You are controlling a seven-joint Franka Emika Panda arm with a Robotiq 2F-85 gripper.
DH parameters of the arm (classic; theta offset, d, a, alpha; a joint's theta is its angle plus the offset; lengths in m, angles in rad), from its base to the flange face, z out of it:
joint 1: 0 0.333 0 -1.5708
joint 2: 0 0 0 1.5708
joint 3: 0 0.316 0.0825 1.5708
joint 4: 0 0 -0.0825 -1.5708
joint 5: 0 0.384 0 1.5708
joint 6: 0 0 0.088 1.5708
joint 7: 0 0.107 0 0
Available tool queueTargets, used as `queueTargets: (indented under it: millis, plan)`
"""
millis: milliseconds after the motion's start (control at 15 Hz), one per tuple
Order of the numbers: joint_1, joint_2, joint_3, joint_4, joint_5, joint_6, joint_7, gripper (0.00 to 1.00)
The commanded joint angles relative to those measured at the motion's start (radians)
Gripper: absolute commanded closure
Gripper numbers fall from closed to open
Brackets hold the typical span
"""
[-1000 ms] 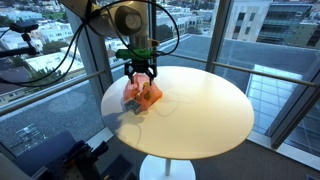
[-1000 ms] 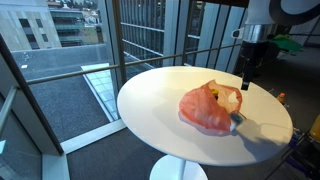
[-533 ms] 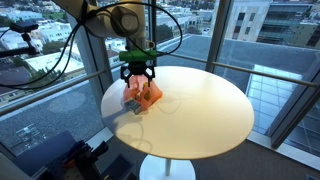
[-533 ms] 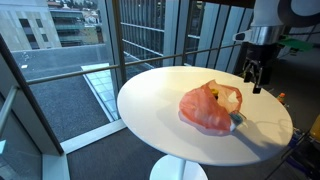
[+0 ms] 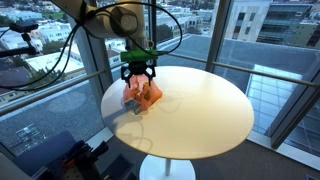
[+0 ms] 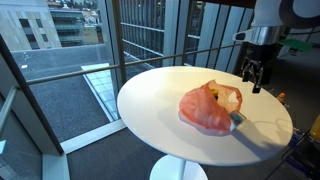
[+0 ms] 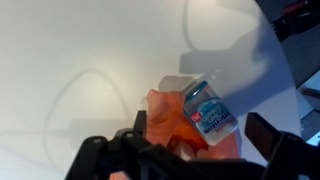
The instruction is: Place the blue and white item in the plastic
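The orange-red translucent plastic [image 6: 205,110] lies crumpled on the round white table, and shows in both exterior views [image 5: 146,95] and the wrist view [image 7: 165,122]. The blue and white item [image 7: 211,110], a small bottle with a blue label, lies on its side at the plastic's edge, partly over it. It shows as a small blue-grey spot by the plastic [image 6: 236,120]. My gripper [image 5: 140,73] hangs open and empty above the plastic and the item, apart from both [image 6: 255,78] [image 7: 199,128].
The white table [image 6: 160,110] stands on a single pedestal beside tall windows with dark frames [image 6: 110,50]. A yellowish piece [image 6: 232,97] shows inside the plastic. The table edge is close to the plastic [image 5: 108,100].
My gripper has shifted a little sideways above the orange plastic. The item and the plastic have stayed where they were.
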Motion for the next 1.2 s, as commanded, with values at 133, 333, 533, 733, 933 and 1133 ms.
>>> queueTargets:
  millis: [133,333,533,733,933,1133]
  plan:
    - [0.013,0.005,0.012,-0.037,0.012,0.134,-0.076,0.0]
    - [0.021,0.016,0.024,-0.06,0.03,0.203,-0.136,0.0]
    - [0.025,0.029,0.035,-0.085,0.033,0.246,-0.177,0.0]
    - [0.026,0.053,0.045,-0.104,0.04,0.267,-0.213,0.0]
    - [0.022,0.079,0.052,-0.115,0.044,0.279,-0.243,0.0]
    - [0.017,0.109,0.061,-0.112,0.056,0.286,-0.284,0.0]
